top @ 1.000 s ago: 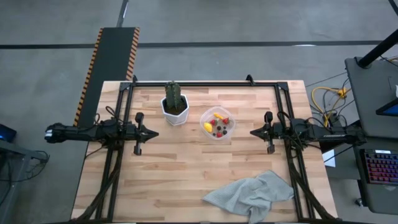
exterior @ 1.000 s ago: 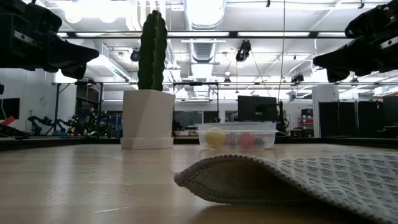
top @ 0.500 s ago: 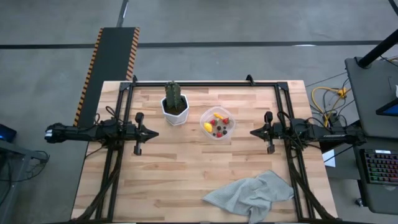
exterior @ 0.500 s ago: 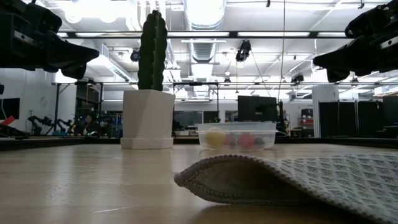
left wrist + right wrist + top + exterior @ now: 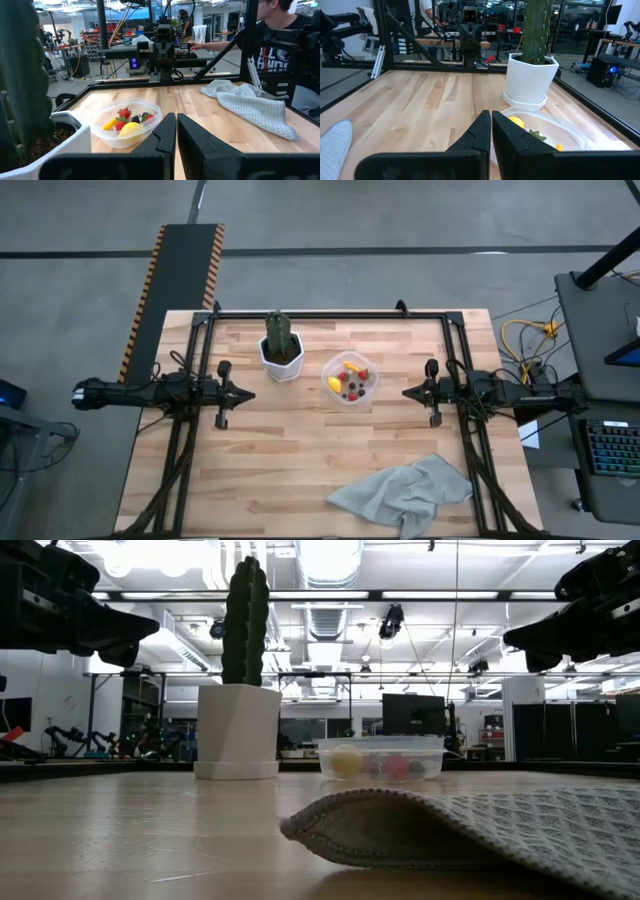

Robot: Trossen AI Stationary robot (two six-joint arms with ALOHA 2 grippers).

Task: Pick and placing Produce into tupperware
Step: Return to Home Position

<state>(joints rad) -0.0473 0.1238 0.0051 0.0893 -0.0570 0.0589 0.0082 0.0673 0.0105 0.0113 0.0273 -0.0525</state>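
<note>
The left arm lies level over the left edge of the tabletop (image 5: 300, 450). Its left pincer (image 5: 247, 392) points inward, lifted off the wood and well apart from every object. The left wrist view shows its fingers pressed together on nothing. This reads as a parked pose, with no reach toward anything.

Toward the far edge, a little left of the middle, stands a white hexagonal pot (image 5: 281, 360) with a cactus. It is upright and plays no part in the job. Just beside it on the right, with a gap between them, sits the tupperware (image 5: 351, 378), open-topped and flat on the wood. The produce (image 5: 349, 383) is piled inside it: yellow pieces, red strawberries and small dark berries. No piece shows outside the container, so the filling looks complete.

A crumpled grey cloth (image 5: 405, 492) lies toward the right end of the near edge, clear of both arms' lines.

Over the right edge, the right pincer (image 5: 406, 392) mirrors the other. It is raised and aimed inward at the container but well short of it. In the right wrist view its fingers are pressed together and hold nothing. Both arms appear to be resting at home.
</note>
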